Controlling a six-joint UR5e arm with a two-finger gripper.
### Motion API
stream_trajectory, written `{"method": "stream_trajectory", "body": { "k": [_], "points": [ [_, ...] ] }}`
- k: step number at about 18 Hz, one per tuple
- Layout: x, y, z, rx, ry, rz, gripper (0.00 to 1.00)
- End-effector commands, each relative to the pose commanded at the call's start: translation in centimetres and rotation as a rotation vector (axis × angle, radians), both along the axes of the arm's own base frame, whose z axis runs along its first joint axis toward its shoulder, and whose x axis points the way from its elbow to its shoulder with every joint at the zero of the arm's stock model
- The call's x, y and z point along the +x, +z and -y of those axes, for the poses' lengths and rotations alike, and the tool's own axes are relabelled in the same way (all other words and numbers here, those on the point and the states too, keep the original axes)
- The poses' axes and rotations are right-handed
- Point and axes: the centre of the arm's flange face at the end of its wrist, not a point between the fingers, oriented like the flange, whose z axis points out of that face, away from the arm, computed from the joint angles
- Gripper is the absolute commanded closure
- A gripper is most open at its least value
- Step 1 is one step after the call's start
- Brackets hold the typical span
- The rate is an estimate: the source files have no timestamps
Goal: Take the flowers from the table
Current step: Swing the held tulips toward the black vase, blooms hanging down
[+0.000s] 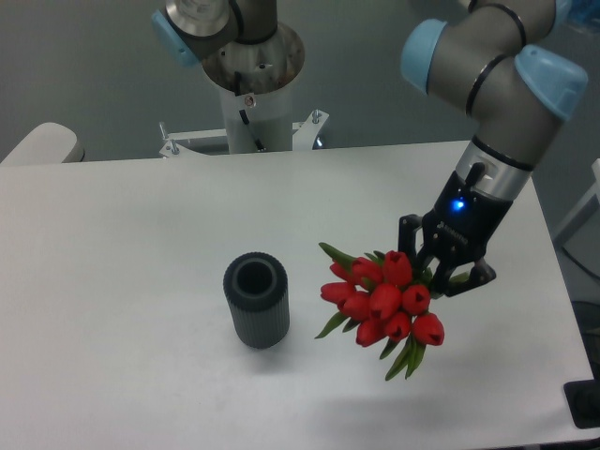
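The flowers (pixel 384 302) are a bunch of red tulip heads with green leaves, held in the air above the right part of the white table (pixel 122 244). Their heads point up toward the camera. My gripper (pixel 441 269) is shut on the stems, which are hidden behind its black fingers. A faint shadow lies on the table below the bunch.
A dark grey ribbed cylinder (pixel 256 300) stands upright on the table, left of the flowers, its open top facing up. The arm's white base column (pixel 255 103) stands behind the table's far edge. The table's right edge runs close behind the gripper.
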Motion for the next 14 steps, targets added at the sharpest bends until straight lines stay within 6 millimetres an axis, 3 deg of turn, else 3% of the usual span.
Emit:
{"method": "stream_trajectory", "body": {
  "k": [14],
  "points": [
    [0.64,0.64,-0.21,0.028,0.025,0.037,0.79]
  ]
}}
